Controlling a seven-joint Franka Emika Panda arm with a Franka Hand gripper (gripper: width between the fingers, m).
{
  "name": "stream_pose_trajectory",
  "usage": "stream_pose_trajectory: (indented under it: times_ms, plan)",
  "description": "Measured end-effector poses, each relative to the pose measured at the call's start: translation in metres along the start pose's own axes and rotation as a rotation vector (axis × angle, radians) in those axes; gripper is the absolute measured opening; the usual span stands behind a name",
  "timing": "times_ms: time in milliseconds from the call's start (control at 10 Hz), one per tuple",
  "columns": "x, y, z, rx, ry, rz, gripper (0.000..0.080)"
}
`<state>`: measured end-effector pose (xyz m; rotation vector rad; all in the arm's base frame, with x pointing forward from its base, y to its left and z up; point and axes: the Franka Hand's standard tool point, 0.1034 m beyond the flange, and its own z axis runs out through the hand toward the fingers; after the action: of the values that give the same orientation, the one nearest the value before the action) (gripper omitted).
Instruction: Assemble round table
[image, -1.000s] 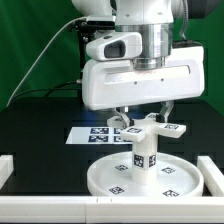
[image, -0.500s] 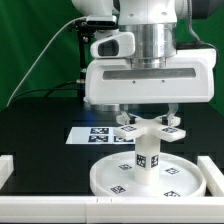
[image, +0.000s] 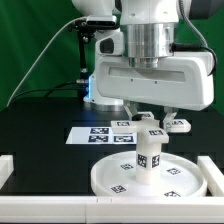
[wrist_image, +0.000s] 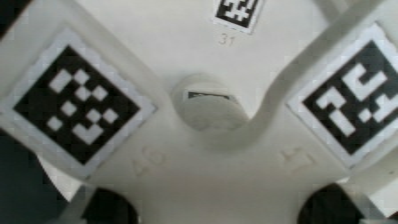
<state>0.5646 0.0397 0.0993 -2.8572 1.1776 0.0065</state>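
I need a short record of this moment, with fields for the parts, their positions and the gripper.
disc: round disc lies flat on the black table
leg: short leg stands upright at the disc's centre
foot: cross-shaped foot piece sits on top of the leg, directly under the gripper
gripper state: closed on the foot piece
marker board: marker board lies flat behind the disc

One round disc (image: 145, 178), one leg (image: 150, 157), one cross-shaped foot piece (image: 153, 124), one marker board (image: 97, 134).

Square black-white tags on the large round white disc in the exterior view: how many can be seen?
4: on the large round white plastic disc, two left, two right of the short white cylindrical leg. More may be hidden.
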Motion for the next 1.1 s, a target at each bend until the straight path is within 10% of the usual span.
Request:
stream_pose_trajectory:
  times_ms: [900,1100]
  plan:
    - [0.001,0.001,-0.002,0.043,-0.031,0.46,0.0442]
    - [0.0,-0.005,-0.022,0.06,-0.044,0.382,0.0602]
